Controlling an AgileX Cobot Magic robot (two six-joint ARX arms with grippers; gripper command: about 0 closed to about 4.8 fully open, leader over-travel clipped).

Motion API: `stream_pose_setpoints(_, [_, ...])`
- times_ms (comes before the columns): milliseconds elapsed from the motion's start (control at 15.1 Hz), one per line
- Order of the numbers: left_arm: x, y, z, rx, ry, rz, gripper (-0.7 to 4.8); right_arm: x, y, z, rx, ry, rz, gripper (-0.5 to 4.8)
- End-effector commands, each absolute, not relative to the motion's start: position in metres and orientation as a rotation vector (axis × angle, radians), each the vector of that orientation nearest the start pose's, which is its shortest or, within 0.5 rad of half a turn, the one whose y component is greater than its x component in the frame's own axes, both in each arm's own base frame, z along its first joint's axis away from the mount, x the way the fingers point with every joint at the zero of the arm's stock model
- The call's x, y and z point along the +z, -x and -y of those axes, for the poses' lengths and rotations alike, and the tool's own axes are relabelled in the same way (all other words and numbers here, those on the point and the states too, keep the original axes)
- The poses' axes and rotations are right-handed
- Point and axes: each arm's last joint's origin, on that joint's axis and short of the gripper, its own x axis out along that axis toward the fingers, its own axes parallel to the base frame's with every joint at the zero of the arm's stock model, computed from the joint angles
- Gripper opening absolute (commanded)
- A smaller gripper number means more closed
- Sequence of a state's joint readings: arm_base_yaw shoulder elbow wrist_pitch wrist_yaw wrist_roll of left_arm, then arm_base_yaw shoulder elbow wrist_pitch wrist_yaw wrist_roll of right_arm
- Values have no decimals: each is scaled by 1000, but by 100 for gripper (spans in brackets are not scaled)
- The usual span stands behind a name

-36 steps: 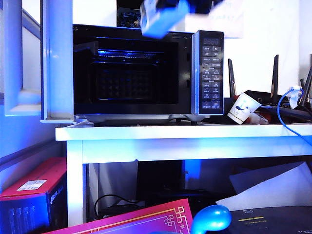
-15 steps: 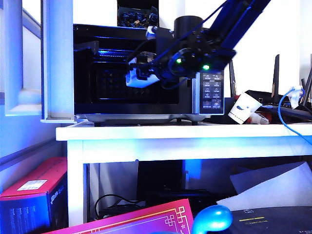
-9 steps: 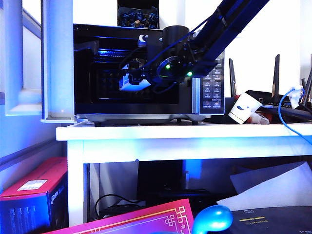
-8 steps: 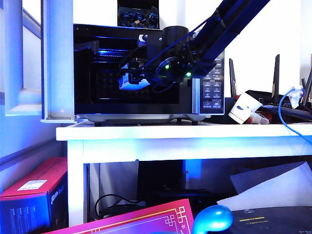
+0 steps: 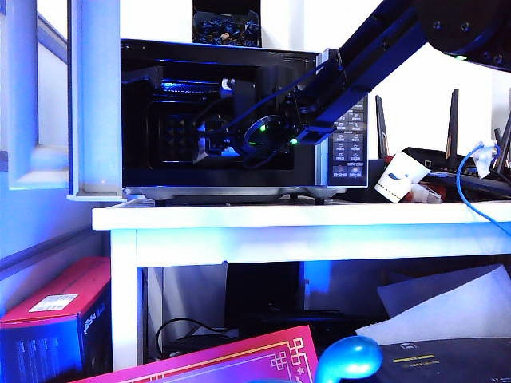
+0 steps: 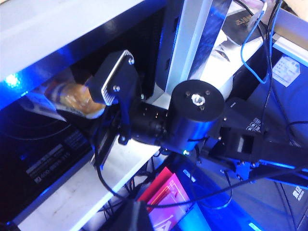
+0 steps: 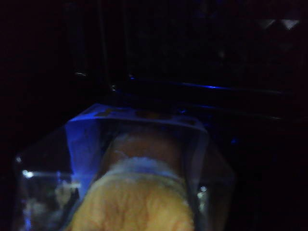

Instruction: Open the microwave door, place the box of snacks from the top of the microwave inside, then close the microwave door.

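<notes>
The microwave stands on the white table, and the microwave door is swung wide open to the left. My right gripper reaches into the dark cavity, shut on the box of snacks. The left wrist view shows one of its ridged fingers against the clear box of snacks with yellowish contents. That box of snacks fills the near part of the right wrist view and hides the jaws. My left gripper is only a dark blur at the left wrist view's edge.
A dark container with blue pieces sits on top of the microwave. A tilted white paper cup, router antennas and a blue cable lie right of it. A red box and a magenta box sit below the table.
My right arm came down from above the microwave with the box and pushed it leftward and deeper into the cavity. The door and the left arm stayed still.
</notes>
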State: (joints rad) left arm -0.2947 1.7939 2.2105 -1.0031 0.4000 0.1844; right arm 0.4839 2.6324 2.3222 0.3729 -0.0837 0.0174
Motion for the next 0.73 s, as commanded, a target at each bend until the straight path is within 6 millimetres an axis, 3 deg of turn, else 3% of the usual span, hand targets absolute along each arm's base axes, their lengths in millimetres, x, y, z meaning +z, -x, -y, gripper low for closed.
stream_pose_setpoints(66, [467, -335, 114, -729, -143, -518, -6, 237, -527, -280, 548, -21, 138, 265])
stream_pose_setpoints(594, [466, -335, 114, -729, -140, -526, -6, 234, -527, -281, 538, -23, 139, 266])
stream_pose_setpoints(660, [466, -335, 114, -729, -140, -526, -6, 228, -528, -282, 541, -21, 129, 304])
stream_pose_setpoints(726, [466, -335, 114, -729, -140, -526, -6, 226, -529, -282, 541, -18, 116, 469])
